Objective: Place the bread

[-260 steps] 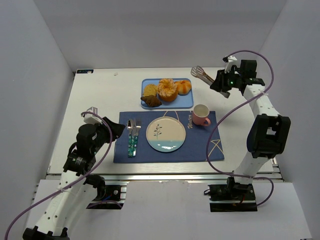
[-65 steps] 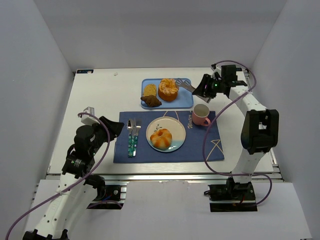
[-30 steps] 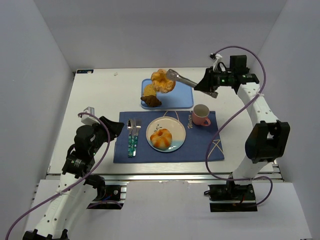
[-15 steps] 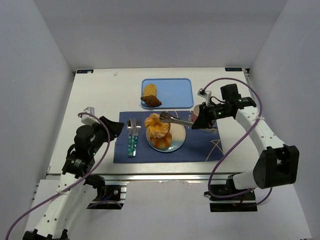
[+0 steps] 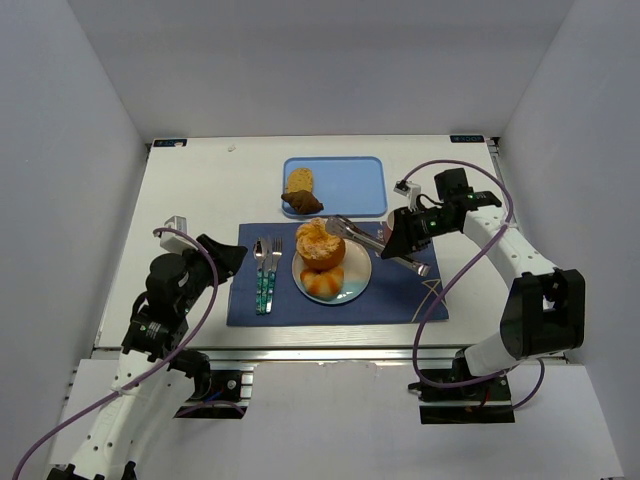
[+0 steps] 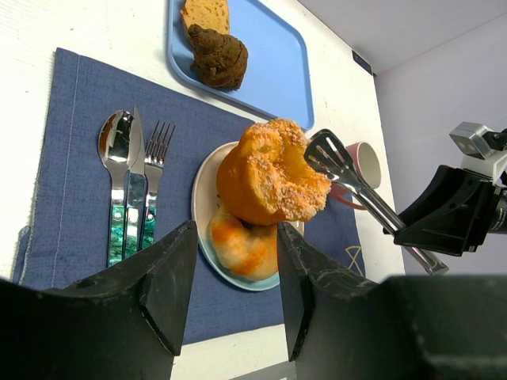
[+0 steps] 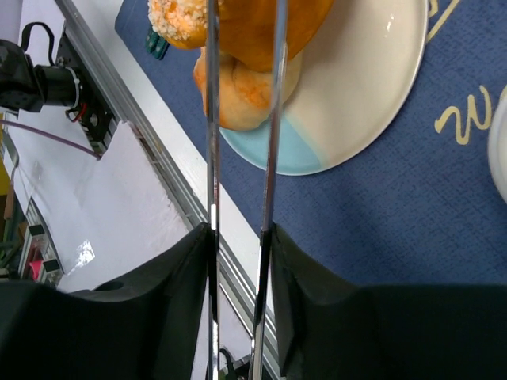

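The right fingers (image 7: 162,297) are easing open on the handles of a pair of metal tongs (image 5: 372,241), and the tongs' slotted tips are pinching a sugared bun (image 5: 318,243) at its right side. That bun is hanging over the far half of a cream and pale blue plate (image 5: 357,270), just above a smooth round bun (image 5: 322,283) lying on the plate's near half; whether the two are touching cannot be told. The left fingers (image 6: 158,293) are standing apart with nothing between them, hovering over the left edge of a dark blue placemat (image 5: 400,296). The placemat is carrying the plate, a spoon, knife and fork (image 5: 265,270) lined up left of it, and a pink mug (image 6: 366,162) to its right, mostly hidden behind the right arm in the top view. Beyond the mat, a light blue tray (image 5: 352,185) is holding a tan slice (image 5: 299,180) and a dark brown piece (image 5: 302,202) at its left end. Everything is sitting on a white bench (image 5: 190,190), which plain pale grey walls (image 5: 300,60) are enclosing on three sides.
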`<action>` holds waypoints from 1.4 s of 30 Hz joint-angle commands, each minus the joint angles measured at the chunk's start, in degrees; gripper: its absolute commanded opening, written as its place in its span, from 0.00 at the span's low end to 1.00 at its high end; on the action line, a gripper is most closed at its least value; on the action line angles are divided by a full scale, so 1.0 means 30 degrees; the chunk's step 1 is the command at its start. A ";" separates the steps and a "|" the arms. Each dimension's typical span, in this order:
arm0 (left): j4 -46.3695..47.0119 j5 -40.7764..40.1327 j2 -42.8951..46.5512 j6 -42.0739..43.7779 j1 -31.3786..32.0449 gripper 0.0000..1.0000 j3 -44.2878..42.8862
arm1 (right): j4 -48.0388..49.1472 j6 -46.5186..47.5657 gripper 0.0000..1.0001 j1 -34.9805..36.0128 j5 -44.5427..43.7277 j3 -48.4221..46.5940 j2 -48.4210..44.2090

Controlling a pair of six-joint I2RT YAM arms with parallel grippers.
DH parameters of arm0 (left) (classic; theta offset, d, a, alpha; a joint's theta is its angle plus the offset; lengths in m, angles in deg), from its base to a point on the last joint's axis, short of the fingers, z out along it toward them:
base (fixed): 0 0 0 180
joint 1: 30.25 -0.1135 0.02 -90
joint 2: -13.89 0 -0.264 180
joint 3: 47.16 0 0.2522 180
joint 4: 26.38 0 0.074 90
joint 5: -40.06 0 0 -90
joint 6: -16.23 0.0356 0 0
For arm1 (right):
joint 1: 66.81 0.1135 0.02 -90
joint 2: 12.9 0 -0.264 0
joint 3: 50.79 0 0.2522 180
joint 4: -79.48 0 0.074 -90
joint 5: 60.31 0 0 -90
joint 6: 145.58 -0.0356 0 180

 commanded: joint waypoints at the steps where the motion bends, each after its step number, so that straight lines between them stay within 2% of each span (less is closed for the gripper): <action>1: -0.0190 -0.0168 0.0160 -0.0036 -0.0063 0.55 -0.0010 | 0.0511 -0.0569 0.41 0.0113 -0.0214 -0.0778 -0.0043; 6: -0.0131 -0.0168 0.0072 -0.0036 -0.0034 0.55 -0.0039 | 0.0716 -0.0774 0.48 0.0084 -0.0156 -0.0984 -0.0102; 19: -0.0248 -0.0226 0.0160 -0.0007 -0.0034 0.55 -0.0127 | 0.2356 -0.1360 0.47 -0.0793 -0.0185 -0.1569 -0.1273; 31: -0.0072 -0.0197 0.0071 -0.0007 -0.0034 0.55 -0.0244 | 0.3498 -0.2208 0.26 -0.1995 -0.0039 -0.2800 -0.1391; 35: -0.0044 -0.0256 0.0042 0.0022 -0.0063 0.55 -0.0273 | 0.5020 -0.3673 0.08 -0.3896 -0.0798 -0.3092 -0.1334; 36: 0.0015 -0.0256 0.0042 0.0022 -0.0034 0.54 -0.0244 | 0.5342 -0.3675 0.01 -0.4742 -0.1961 -0.3064 -0.1275; 37: 0.0102 -0.0227 0.0042 0.0022 -0.0034 0.55 -0.0215 | 0.6071 -0.4168 0.00 -0.5823 -0.2900 -0.3006 -0.1187; 42: 0.0629 -0.0022 -0.0250 0.0022 -0.0063 0.55 -0.0069 | 0.7718 -0.2243 0.00 -0.7942 -0.9250 -0.1633 -0.0573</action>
